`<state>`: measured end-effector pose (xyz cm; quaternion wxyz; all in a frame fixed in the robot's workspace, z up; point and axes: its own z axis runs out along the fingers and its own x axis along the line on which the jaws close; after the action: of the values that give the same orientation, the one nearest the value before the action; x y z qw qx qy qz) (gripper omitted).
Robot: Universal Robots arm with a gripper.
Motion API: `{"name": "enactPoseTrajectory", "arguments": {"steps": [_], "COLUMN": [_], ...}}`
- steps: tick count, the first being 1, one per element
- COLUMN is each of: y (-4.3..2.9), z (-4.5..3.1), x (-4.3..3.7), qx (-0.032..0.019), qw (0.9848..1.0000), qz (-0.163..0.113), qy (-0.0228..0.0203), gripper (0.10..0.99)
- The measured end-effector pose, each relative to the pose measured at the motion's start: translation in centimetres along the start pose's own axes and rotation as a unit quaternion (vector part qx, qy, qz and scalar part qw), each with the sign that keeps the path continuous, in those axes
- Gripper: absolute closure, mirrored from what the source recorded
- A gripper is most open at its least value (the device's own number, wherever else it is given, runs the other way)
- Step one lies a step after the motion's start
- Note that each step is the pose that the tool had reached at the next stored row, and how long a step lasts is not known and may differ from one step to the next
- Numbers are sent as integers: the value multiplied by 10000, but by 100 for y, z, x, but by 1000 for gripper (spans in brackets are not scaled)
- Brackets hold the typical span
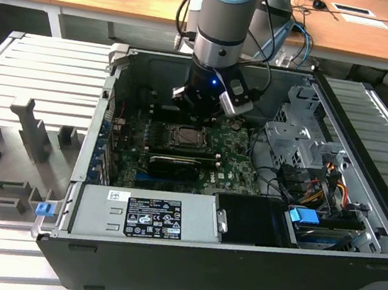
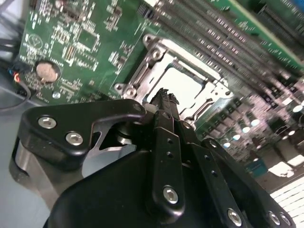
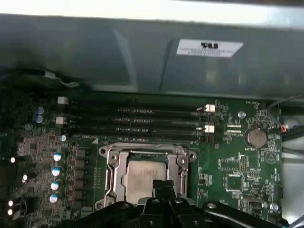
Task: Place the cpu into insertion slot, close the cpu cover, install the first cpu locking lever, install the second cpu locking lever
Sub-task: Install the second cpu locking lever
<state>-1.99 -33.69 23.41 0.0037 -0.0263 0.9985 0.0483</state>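
Note:
The cpu (image 3: 144, 175) lies flat in the insertion slot (image 1: 184, 138), its silvery top showing through the square window of the cpu cover (image 3: 112, 162), which lies down over it. In the second wrist view the cpu (image 2: 184, 81) and the cover frame (image 2: 142, 71) sit just beyond the fingertips. My gripper (image 3: 164, 186) hovers at the socket's edge with its black fingers pressed together, shut on nothing. In the exterior view my gripper (image 1: 202, 109) hangs just above the socket, inside the open computer case. I cannot make out the locking levers.
Memory slots (image 3: 137, 118) run beside the socket, and a coin battery (image 3: 255, 137) sits on the green board. A long black card (image 1: 175, 164), a power supply (image 1: 145, 214), a drive cage (image 1: 298, 141) and cables (image 1: 317, 186) crowd the case. Grey fixtures (image 1: 23, 137) stand outside it.

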Motion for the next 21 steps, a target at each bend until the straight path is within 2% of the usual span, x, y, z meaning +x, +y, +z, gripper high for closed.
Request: {"name": "enactPoseTrajectory", "arguments": {"steps": [2,4,6,7,9,11,14,15,17,20,21], "y": [-10,-10,-41,-69,-211,-264,-382,-415,-431,-434,-437], "z": [-15,-65,-68,-71,-80,-68,-66,-66,-65,-61,-58], "x": [1,1,2,4,12,15,30,55,121,301,336], "qx": [1,-3,-6,-6,-6,-7,-15,-22,-46,-105,-119], "qw": [10000,10000,10000,10000,10000,10000,10000,10000,10000,9999,9999], "qz": [0,0,0,0,-1,-33,-42,-41,-41,-42,-41], "qy": [0,0,0,0,0,11,13,12,11,7,7], "gripper": [980,980,980,980,980,980,980,980,980,980,980]}}
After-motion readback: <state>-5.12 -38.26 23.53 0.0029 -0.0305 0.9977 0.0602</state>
